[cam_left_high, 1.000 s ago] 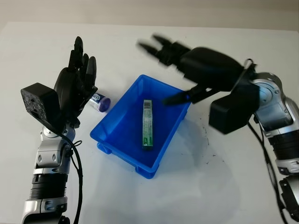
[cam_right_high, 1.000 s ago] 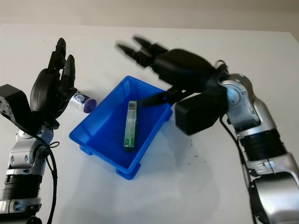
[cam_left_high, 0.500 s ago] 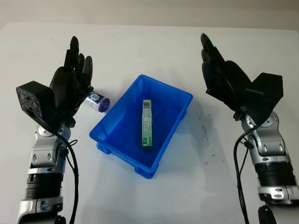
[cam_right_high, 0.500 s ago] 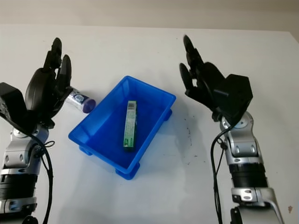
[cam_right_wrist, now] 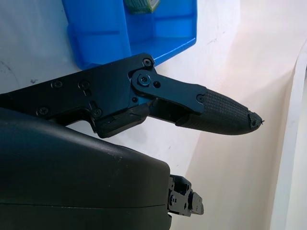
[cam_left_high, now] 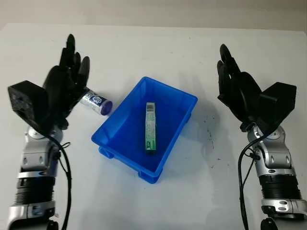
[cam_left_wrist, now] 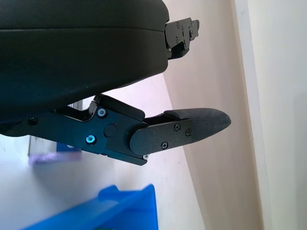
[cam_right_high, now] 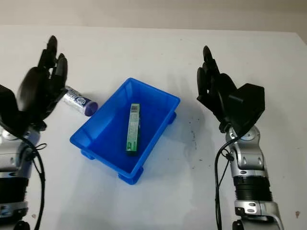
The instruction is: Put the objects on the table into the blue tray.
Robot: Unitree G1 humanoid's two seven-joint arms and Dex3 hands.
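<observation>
The blue tray (cam_left_high: 115,128) sits at the table's middle, turned at an angle. A slim green packet (cam_left_high: 150,127) lies inside it. A small white tube with a purple cap (cam_left_high: 95,101) lies on the table just left of the tray. My left hand (cam_left_high: 64,81) is raised and open, right beside the tube's far end, holding nothing. My right hand (cam_left_high: 235,84) is raised and open to the right of the tray, holding nothing. The tray's corner (cam_left_wrist: 134,208) and the blurred purple tube (cam_left_wrist: 50,155) appear in the left wrist view. The right wrist view takes in the tray's wall (cam_right_wrist: 100,33).
The white table (cam_left_high: 153,48) stretches bare behind and in front of the tray. Faint dark specks (cam_left_high: 211,139) mark the surface to the tray's right. A pale wall rises behind the table's far edge.
My right arm swung back from above the tray to the right side and now stands upright. My left hand drifted a little left and up. The tube and packet stayed put.
</observation>
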